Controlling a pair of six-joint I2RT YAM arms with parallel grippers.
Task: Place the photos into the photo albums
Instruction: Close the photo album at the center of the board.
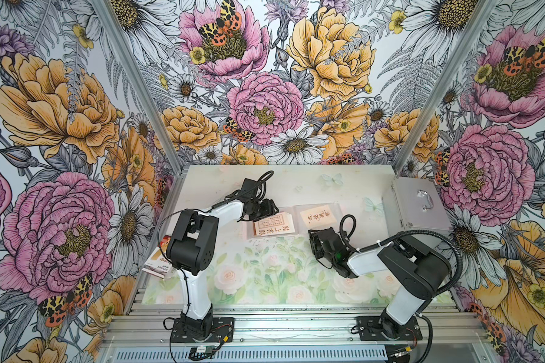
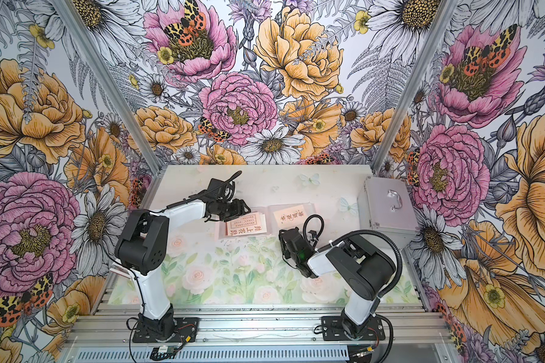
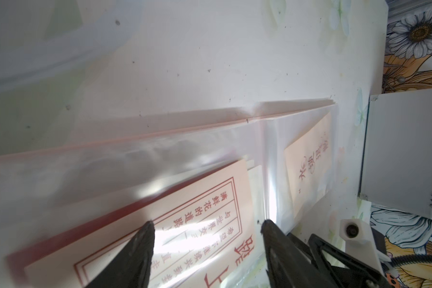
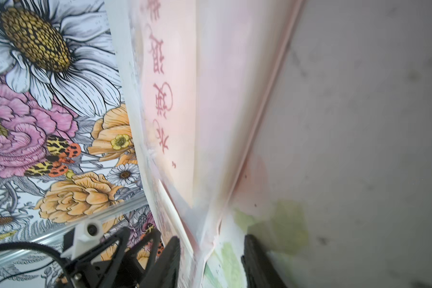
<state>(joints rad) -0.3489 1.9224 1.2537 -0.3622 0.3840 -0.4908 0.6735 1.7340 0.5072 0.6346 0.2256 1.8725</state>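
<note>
You are holding the left gripper [image 3: 207, 225] spread wide over the photos [image 1: 272, 228] stacked on the left page of the open photo album [image 1: 296, 212], which is lying mid-table [image 1: 296, 185]; another cream photo [image 1: 317, 217] is sitting in the right page's sleeve; your right gripper [image 4: 211, 249] is straddling that page's near corner, jaws apart, not pinching it.

Open pale-pink album [image 1: 336, 210] lies flat, cream photos [image 1: 274, 227] on both pages.

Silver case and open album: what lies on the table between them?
Only bare table mat with a printed butterfly, seen in both top views; album and silver case lie apart.
</note>
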